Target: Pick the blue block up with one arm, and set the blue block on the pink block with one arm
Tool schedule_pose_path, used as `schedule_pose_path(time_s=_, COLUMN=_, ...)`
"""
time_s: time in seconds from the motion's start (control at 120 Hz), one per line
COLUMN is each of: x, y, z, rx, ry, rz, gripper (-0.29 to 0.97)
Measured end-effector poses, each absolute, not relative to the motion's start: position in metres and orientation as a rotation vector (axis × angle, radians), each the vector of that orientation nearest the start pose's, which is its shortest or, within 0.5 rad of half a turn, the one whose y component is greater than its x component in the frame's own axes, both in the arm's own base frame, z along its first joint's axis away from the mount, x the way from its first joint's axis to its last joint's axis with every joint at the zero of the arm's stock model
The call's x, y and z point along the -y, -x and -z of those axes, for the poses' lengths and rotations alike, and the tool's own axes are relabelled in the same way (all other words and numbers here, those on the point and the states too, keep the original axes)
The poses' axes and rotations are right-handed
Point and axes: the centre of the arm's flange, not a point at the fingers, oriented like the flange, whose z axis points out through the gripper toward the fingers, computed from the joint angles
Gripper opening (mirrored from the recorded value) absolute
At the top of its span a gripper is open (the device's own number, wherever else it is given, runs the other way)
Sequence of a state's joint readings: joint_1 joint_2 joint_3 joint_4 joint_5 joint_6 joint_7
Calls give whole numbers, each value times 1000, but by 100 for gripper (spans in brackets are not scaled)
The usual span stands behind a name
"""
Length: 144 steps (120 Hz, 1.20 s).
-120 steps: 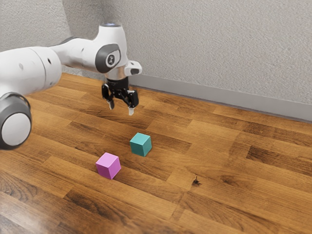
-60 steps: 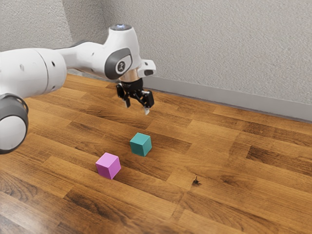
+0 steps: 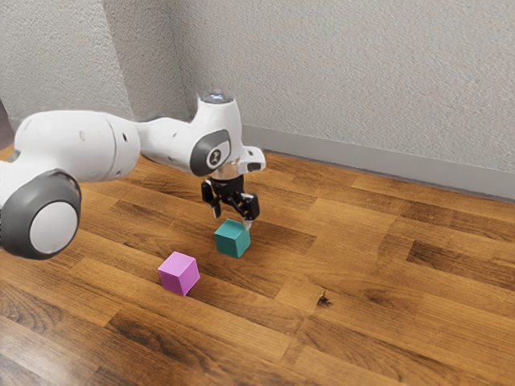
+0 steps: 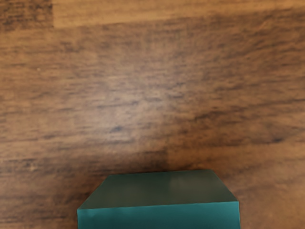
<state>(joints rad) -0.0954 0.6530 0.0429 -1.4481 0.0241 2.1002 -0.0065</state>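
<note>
The blue-green block [image 3: 232, 238] rests on the wooden floor near the middle of the exterior view. My gripper [image 3: 232, 215] hangs open just above it, fingers apart over the block's top and not touching its sides. The pink block [image 3: 179, 273] sits on the floor a short way toward the exterior view's lower left of the blue one. In the wrist view the blue block [image 4: 159, 202] lies directly under my hand, its top face showing.
A grey textured wall with a pale baseboard [image 3: 378, 161] runs behind the work area. A small dark knot [image 3: 323, 299] marks the wood to the exterior view's right of the blocks.
My arm swung toward the exterior view's right and then dropped, bringing the open gripper down over the blue block. Neither block has moved.
</note>
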Motion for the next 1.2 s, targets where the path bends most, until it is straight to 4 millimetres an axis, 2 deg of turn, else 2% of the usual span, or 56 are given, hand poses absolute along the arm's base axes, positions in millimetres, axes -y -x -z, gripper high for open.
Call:
schedule_pose_path(time_s=0.733, x=39, y=-708, z=-256, rx=-52, ry=3128, rz=-74, gripper=65)
schedule_pose_path(time_s=0.792, x=39, y=-708, z=-256, rx=-51, ry=3129, rz=-72, gripper=62)
schedule_pose_path(time_s=0.958, x=39, y=-708, z=-256, rx=-48, ry=3129, rz=-65, gripper=40)
schedule_pose_path(time_s=1.2, x=40, y=-709, z=-257, rx=-42, ry=3123, rz=-59, gripper=36)
